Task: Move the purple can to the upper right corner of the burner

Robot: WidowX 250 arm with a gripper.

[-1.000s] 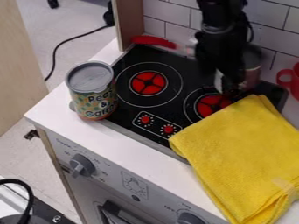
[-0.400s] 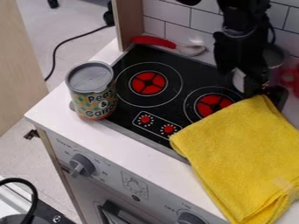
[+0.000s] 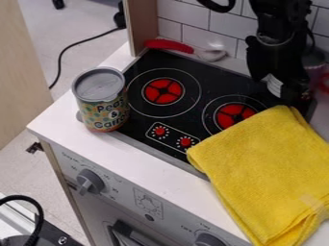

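The fingers (image 3: 287,92) hang low over the upper right part of the black burner (image 3: 204,81), just above the far edge of the yellow cloth (image 3: 260,153). I cannot tell whether they are released, clenched or grasping the purple can (image 3: 315,72). The can shows just behind the fingers and to their right in the view, by the tiled wall (image 3: 227,26), partly hidden by them; its base is out of sight, so whether it stands on the burner is unclear

The likely step is setting the can down in that corner, or leaving it there if it already stands. The main risk is overshoot: a little too far right or back, and its base could catch the burner's rim and tip. The red cup (image 3: 324,84) is close on that side and could be bumped. Too near the cloth, and a fold might lift one side of the base or drag along with the fingers. If they have a grip, opening unevenly could nudge the can askew. The peas tin (image 3: 101,101), well to the left of the fingers on the bench (image 3: 138,161), looks safe
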